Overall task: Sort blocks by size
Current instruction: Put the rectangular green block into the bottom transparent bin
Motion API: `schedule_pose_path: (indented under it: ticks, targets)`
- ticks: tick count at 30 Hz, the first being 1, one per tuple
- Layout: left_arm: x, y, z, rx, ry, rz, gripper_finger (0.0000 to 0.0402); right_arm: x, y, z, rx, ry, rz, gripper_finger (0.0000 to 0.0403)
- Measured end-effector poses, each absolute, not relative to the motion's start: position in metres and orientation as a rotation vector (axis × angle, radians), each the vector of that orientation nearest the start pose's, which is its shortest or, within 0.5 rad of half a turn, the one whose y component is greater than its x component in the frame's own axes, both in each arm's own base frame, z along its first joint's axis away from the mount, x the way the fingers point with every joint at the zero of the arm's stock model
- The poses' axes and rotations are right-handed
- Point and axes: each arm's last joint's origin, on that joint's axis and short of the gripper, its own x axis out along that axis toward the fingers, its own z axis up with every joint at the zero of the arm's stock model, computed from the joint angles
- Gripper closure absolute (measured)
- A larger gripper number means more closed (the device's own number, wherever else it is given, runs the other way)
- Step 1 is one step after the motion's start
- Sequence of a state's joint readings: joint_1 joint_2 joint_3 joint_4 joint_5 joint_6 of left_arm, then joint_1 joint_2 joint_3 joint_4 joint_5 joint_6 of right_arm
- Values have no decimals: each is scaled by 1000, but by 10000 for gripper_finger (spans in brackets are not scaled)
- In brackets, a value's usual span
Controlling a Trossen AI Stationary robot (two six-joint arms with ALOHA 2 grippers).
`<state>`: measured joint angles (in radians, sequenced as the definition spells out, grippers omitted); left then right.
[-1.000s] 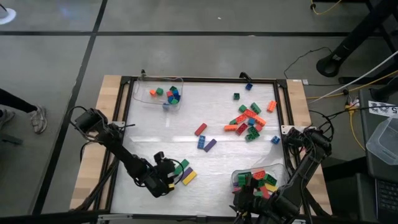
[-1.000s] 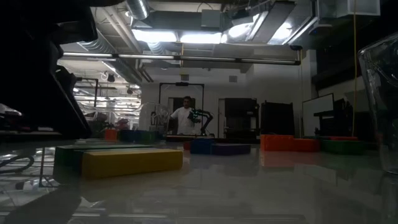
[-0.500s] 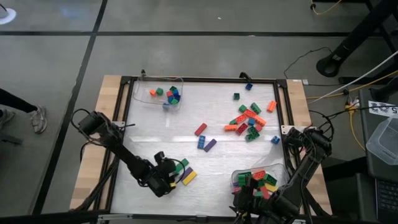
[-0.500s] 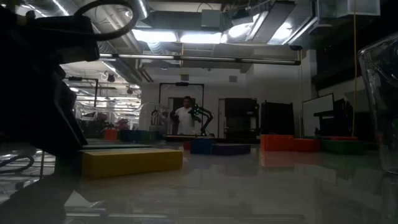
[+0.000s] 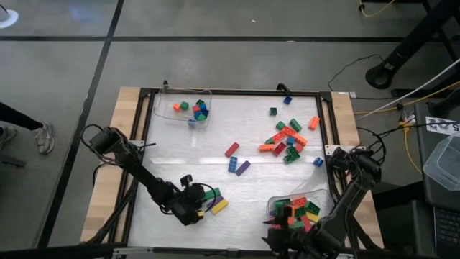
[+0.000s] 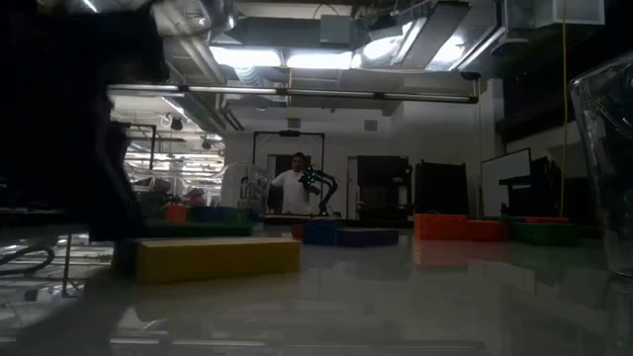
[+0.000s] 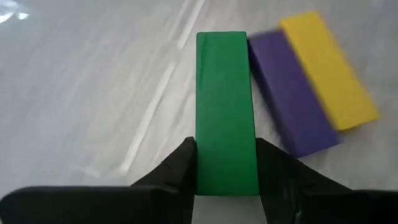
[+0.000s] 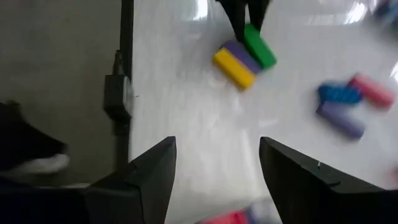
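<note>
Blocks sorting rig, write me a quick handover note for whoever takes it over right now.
Left tool: shut on the long green block, near the table's front left; purple block and yellow block lie right beside it.
Right tool: open, holding nothing, waiting at the front right by the front tray.
Done: rear tray holds a few small blocks; front tray holds a mixed batch.
Left: the loose pile at rear right, three blocks mid-table, and a few strays.
</note>
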<state>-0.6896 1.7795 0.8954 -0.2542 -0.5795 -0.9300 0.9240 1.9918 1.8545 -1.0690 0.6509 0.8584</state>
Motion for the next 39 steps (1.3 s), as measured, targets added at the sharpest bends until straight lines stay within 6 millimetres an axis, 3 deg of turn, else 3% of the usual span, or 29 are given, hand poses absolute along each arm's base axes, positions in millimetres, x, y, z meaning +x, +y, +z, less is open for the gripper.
schedule_pose_path:
  ticks: [7, 14, 24, 39]
  targets:
    - [256, -189, 176, -217, 737, 210, 288, 292, 321, 257, -402, 839, -30, 173]
    - [261, -199, 212, -278, 615, -82, 277, 326, 309, 247, -622, 725, -107, 173]
    - [266, -206, 222, -326, 552, -225, 280, 356, 302, 257, -738, 631, 37, 173]
    - [268, -211, 230, -346, 482, -318, 276, 361, 306, 262, -755, 575, 81, 175]
